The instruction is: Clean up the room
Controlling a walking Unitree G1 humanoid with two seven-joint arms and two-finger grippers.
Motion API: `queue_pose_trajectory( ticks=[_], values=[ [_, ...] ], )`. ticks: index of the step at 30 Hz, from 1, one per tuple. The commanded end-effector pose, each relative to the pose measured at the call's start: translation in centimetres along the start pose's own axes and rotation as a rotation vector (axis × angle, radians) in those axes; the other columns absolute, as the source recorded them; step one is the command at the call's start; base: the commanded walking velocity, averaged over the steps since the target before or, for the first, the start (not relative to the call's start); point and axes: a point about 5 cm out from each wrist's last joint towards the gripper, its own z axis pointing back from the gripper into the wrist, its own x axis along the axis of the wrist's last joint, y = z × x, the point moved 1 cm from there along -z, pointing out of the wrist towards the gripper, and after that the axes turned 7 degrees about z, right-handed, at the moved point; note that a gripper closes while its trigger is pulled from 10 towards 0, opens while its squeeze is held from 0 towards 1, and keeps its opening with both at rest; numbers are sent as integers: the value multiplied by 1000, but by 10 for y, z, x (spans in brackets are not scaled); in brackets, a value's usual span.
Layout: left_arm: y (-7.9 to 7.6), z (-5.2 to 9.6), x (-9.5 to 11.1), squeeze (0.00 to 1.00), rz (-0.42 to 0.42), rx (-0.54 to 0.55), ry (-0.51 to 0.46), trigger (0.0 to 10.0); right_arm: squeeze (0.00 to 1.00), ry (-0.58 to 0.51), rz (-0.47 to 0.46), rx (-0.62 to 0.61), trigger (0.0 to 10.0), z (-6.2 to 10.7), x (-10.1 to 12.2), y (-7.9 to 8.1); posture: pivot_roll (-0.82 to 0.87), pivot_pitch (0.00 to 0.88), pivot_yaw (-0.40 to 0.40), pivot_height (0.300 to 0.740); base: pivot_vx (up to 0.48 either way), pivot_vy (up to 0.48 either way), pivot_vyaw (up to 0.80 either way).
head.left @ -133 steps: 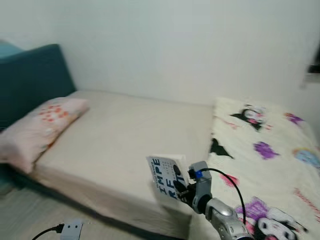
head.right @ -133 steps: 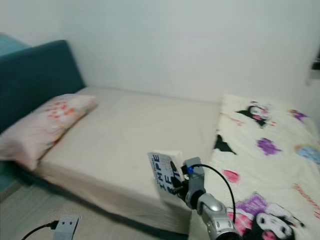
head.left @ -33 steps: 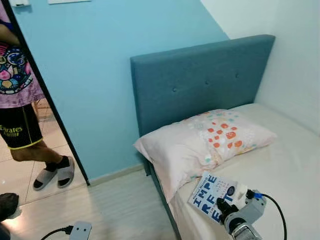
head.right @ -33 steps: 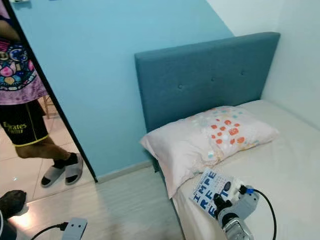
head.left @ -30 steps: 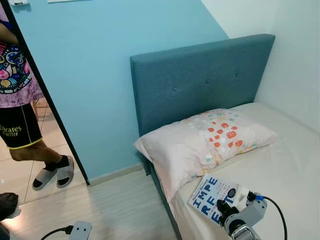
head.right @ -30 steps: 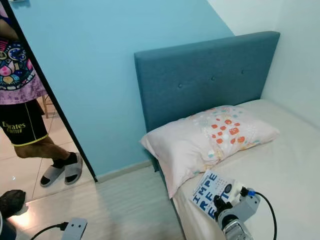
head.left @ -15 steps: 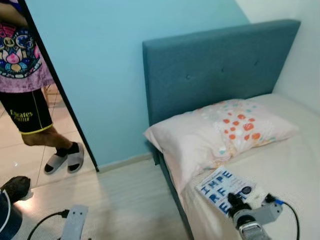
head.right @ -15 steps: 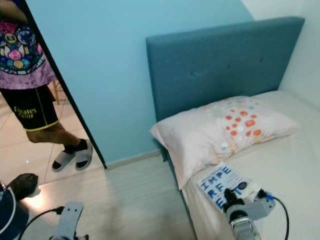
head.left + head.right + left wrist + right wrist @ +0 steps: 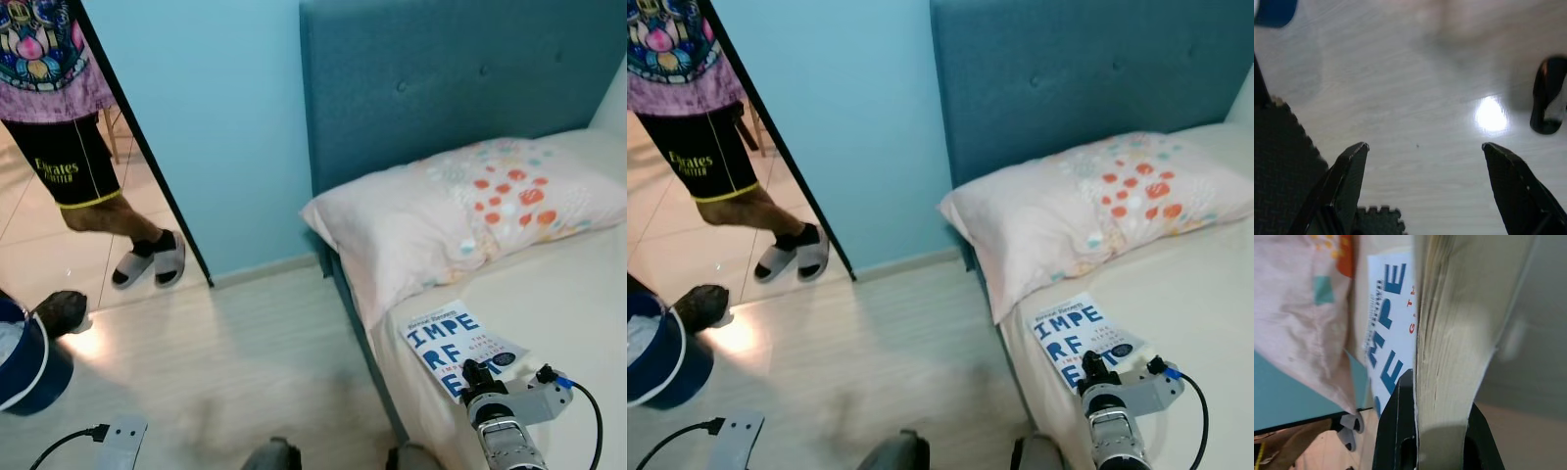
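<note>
The right gripper point(image 9: 477, 375) has its fingers clamped on a white-and-blue book point(image 9: 453, 346), held over the bed point(image 9: 568, 304) near its floor-side edge, just beside the pillow point(image 9: 470, 220). The left gripper point(image 9: 1422, 149) hangs over the pale floor point(image 9: 225, 362) with its fingers apart.

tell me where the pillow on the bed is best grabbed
Grip the pillow at its near corner that overhangs the mattress edge, coming from the floor side. That corner sticks out free, so a claw can pinch the soft fabric. The left claw is open; the right claw holds the book.
</note>
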Motion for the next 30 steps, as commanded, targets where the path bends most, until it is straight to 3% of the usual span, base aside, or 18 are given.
queue_pose_trajectory(
  ticks=[1, 10, 12, 14, 16, 23, 24, 25, 30],
  values=[
    [23, 5, -5, 0, -8, 37, -1, 10000, 0, 66, -3, -142, 10000, 11, -19, -24, 244, 325, 125, 635, 0, 0, 0],
    [37, 11, -13, 0, -37, 36, -11, 10000, 0, -28, -77, -121, 10000, 4, -7, -11, 318, 363, 153, 635, 0, 0, 0],
    [45, 16, -19, 0, -60, 32, -12, 10000, 0, -81, -128, -50, 10000, -8, 6, 13, 346, 374, 164, 635, 0, 0, 0],
    [45, 16, -19, 0, -60, 32, -12, 10000, 0, -81, -128, -50, 10000, -8, 6, 13, 346, 374, 164, 635, 0, 0, 0],
    [50, 19, -23, 0, -66, 32, -10, 10000, 0, -137, -141, 21, 10000, -17, 24, 33, 349, 376, 163, 635, 0, 0, 0],
    [50, 21, -28, 0, -66, 28, -5, 10000, 0, -151, -129, 88, 10000, -24, 39, 52, 346, 379, 159, 635, 0, 0, 0],
    [49, 21, -28, 0, -63, 28, -3, 10000, 71, -133, -111, 87, 10000, -25, 38, 53, 338, 375, 154, 635, 0, 0, 0],
    [47, 20, -28, 0, -61, 26, -1, 10000, 996, -111, -67, 61, 10000, -24, 35, 50, 330, 369, 149, 635, 0, 0, 0],
    [40, 18, -29, 0, -54, 19, 7, 10000, 1000, -81, -27, 0, 10000, -22, 32, 38, 298, 353, 134, 635, 0, 0, 0]
  ],
)
